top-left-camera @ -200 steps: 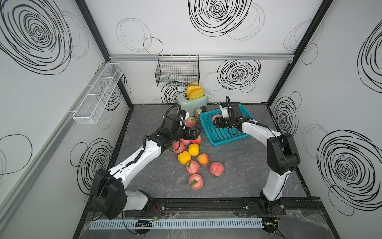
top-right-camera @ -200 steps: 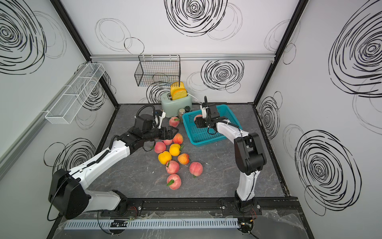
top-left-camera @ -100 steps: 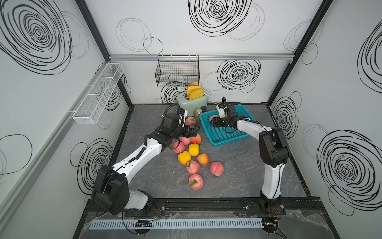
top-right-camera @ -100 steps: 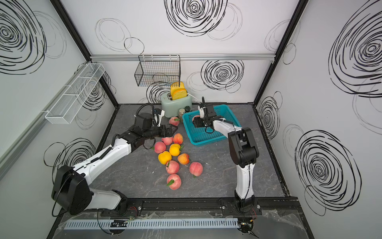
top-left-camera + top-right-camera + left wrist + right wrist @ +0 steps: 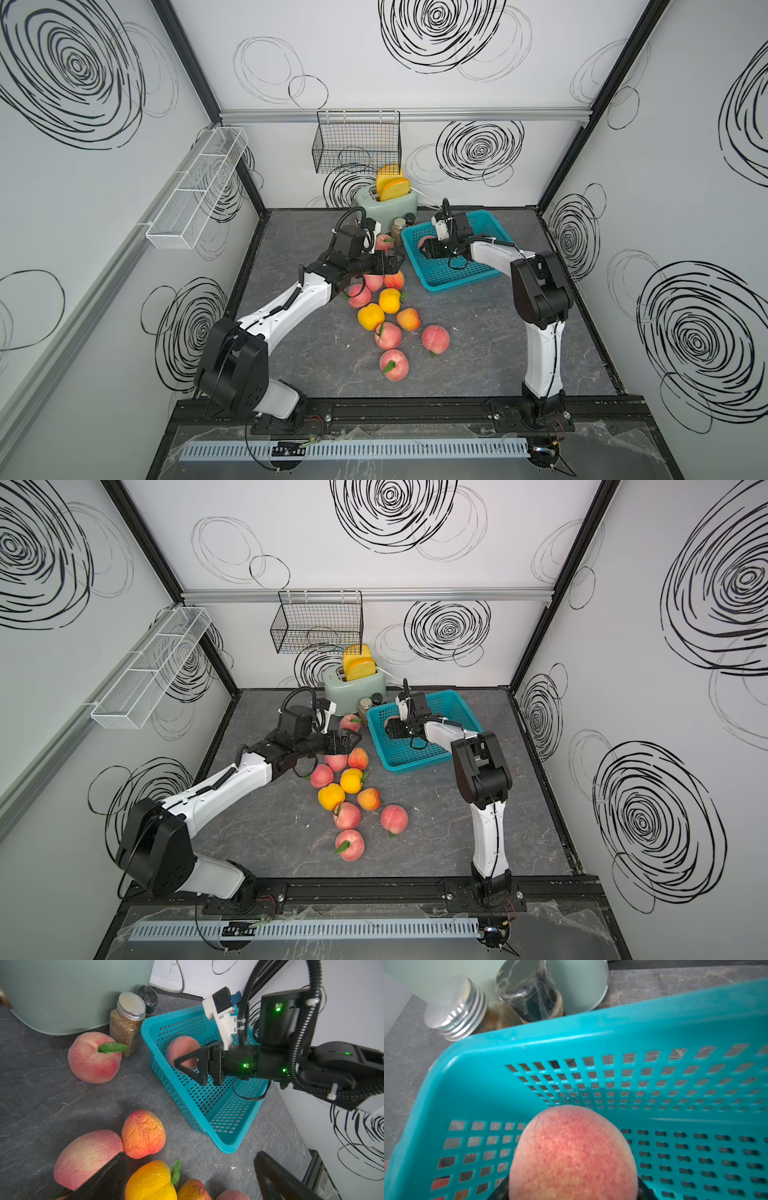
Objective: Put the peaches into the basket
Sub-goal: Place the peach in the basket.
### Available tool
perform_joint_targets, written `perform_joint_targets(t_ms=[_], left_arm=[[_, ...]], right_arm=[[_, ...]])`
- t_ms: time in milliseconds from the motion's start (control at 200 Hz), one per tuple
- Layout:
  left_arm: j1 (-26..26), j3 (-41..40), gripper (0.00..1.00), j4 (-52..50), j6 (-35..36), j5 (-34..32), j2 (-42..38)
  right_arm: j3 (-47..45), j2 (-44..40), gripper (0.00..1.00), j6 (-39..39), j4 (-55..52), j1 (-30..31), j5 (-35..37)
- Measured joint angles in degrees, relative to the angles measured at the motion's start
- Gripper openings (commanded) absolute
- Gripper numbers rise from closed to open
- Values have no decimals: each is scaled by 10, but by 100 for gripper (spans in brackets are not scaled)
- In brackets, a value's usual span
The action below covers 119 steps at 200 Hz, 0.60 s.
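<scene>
Right fingers (image 5: 203,1066) clamped on pink peach (image 5: 180,1047) inside basket (image 5: 591,1028), left fingers (image 5: 276,1180) wide apart, empty

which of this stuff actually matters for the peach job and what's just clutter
Part of the job:
- loose peaches on the table
- held peach in the right gripper, inside the teal basket

Just lying about:
- toaster with bread slices
- spice jar
- black wire basket
- white mesh rack

The pink peach (image 5: 573,1153) is cut off by the right wrist view's edge — the dark-lidded jar (image 5: 529,991) behind the basket (image 5: 591,1028) is blurred.
</scene>
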Motion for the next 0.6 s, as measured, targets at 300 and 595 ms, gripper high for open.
perform_joint_targets(t_ms=[300,595], left_arm=[[-5,0,98,1,-3,0,7],[-7,0,98,1,-4,0,7]], right_arm=[[12,18,62,2,0,6,-1],[25,32,69,1,-4,11,0]])
